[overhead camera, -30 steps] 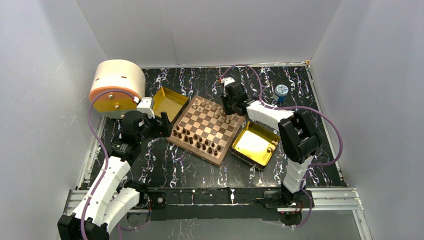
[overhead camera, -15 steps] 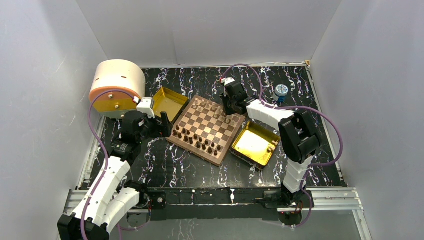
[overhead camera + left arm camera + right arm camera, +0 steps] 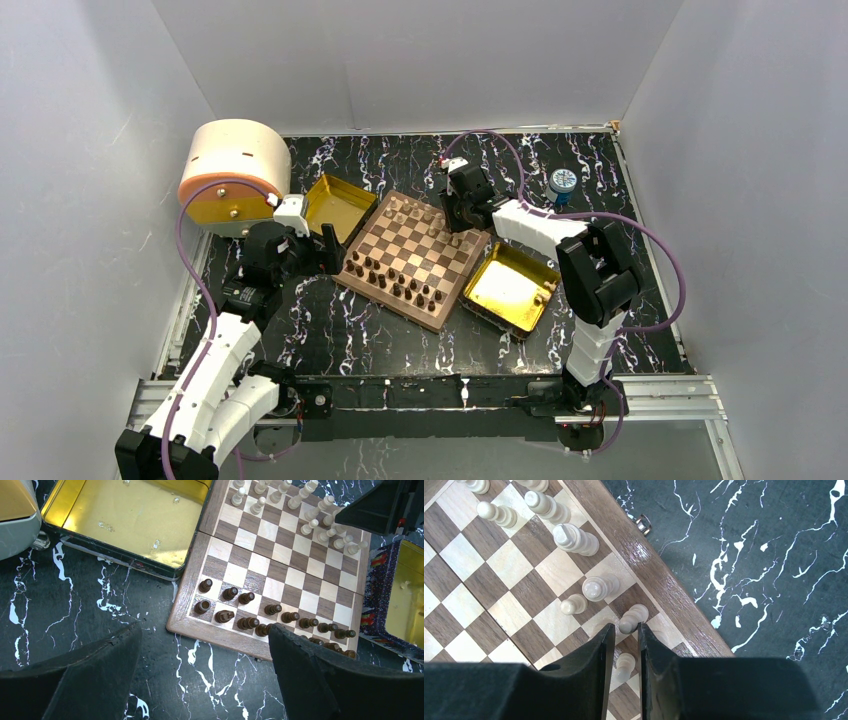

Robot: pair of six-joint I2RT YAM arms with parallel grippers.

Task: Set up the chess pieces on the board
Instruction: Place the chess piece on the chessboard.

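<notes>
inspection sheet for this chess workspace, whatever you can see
surface: black marbled table top
job's things: board angled mid-table; dark pieces along its near-left side, light pieces along its far-right side
clutter: two gold trays, left and right of the board; cream drum far left; small blue-white round thing far right
grippers: left gripper open, beside the board's left edge; right gripper over its far right corner, jaws narrowly apart, light piece in the gap, grip unclear
cables: purple cables loop off both arms
surroundings: white walls; metal rail at near edge
</notes>
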